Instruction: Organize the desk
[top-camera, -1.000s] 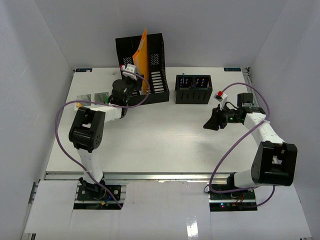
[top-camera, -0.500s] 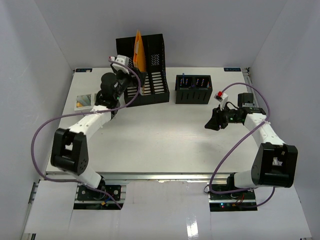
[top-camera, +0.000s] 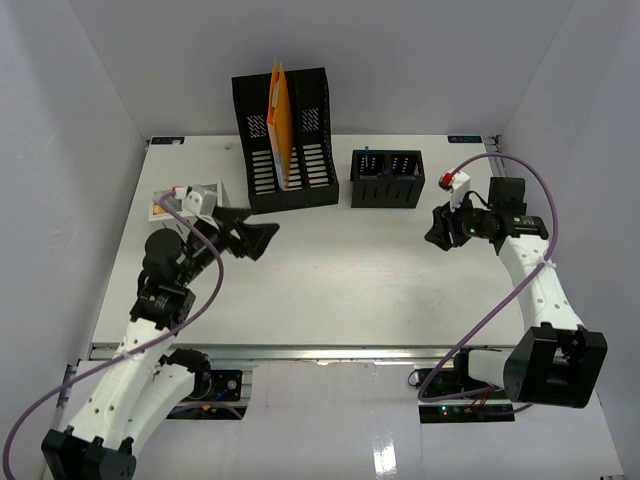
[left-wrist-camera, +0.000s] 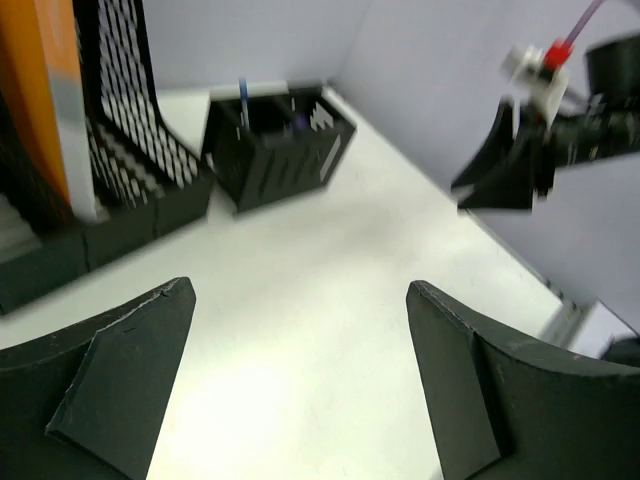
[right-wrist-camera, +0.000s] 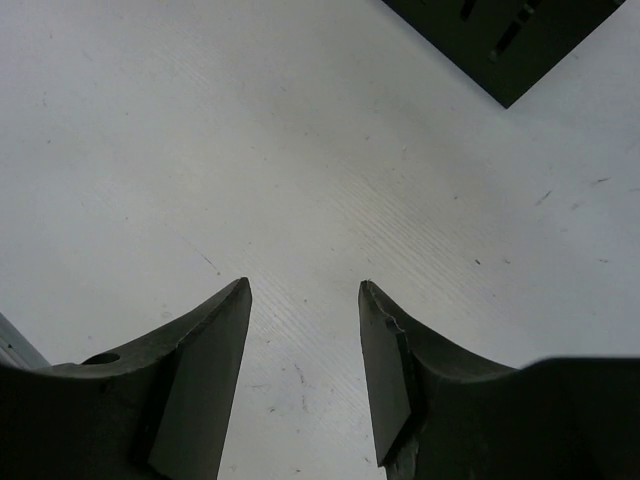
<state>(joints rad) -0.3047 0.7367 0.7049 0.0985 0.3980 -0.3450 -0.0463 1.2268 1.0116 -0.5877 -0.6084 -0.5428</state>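
Two tools hang above your white bench (top-camera: 340, 275), which fills the middle of the top view with its metal rail at the near edge; your left tool (top-camera: 251, 234) (left-wrist-camera: 298, 300) is over the left part, its fingers spread wide with nothing between them; your right tool (top-camera: 441, 228) (right-wrist-camera: 305, 292) is over the right side, fingers partly apart, bare bench showing in the gap; a black rack (top-camera: 312, 150) at the far edge holds an upright orange folder (top-camera: 282, 115); a black bin (top-camera: 386, 180) stands just right of it.
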